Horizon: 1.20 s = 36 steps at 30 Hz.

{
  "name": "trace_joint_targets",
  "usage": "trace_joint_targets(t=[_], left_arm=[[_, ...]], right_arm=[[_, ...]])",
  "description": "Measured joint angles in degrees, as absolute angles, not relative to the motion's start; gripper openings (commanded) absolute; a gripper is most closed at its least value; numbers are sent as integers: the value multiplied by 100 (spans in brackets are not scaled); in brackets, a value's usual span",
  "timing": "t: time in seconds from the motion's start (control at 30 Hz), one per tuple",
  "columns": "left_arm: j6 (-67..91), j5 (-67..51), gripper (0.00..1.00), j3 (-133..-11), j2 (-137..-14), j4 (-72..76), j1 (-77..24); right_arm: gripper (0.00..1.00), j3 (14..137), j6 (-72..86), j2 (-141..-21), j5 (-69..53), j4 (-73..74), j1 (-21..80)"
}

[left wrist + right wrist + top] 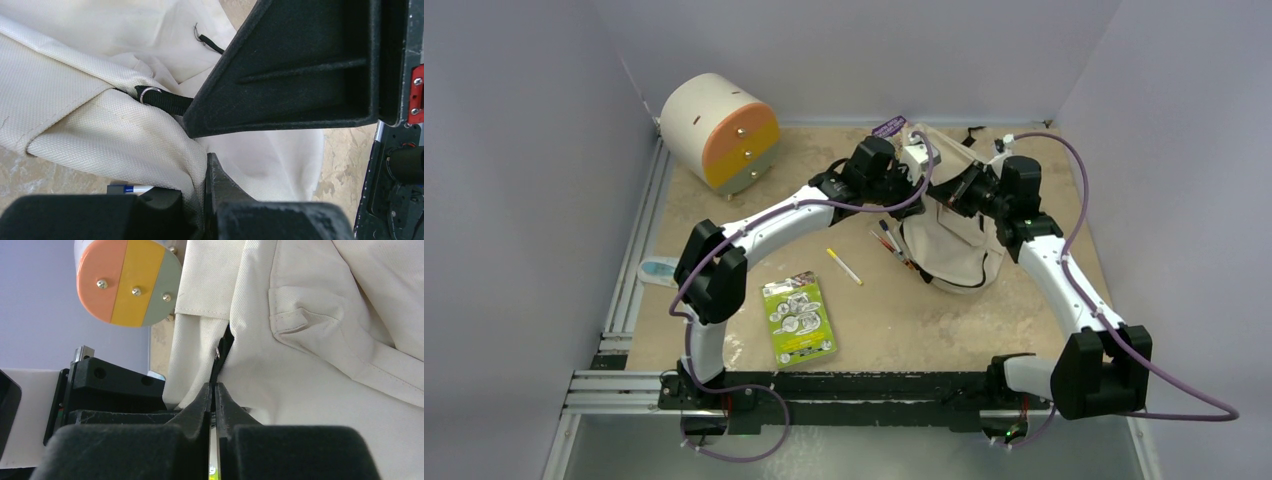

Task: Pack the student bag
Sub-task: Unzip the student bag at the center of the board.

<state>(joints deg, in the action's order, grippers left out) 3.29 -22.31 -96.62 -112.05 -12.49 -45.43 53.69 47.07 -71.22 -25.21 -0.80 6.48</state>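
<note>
**Your two arms: white shells, black joints, purple cabling**

Your left arm (pixel 774 222) and right arm (pixel 1062 268) are built alike, with smooth white links between blocky black joint housings (pixel 714 280). A purple cable (pixel 854 208) trails along each. The right gripper (pixel 214 390) has matte black, wedge-shaped fingers (pixel 150 450) with a slightly fuzzy skin. At the base of one of these fingers you can see a red plate (pixel 416 95) carrying two silver screws.
</note>
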Motion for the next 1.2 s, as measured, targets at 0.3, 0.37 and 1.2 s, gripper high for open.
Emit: trace_joint_targets(t=[0.3,0.37,1.2], left_arm=[[432,-2231,51,-9496,-11174,-1129,-4556],[552,-2235,58,-9336,-11093,-1074,-4556],[4783,-2460,76,-7146,-9741,248,-3356]], right_arm=[[0,5369,4687,-7107,-2429,-78,648],[0,5369,4687,-7087,-2366,-73,648],[0,5105,4320,-6893,-2248,36,674]])
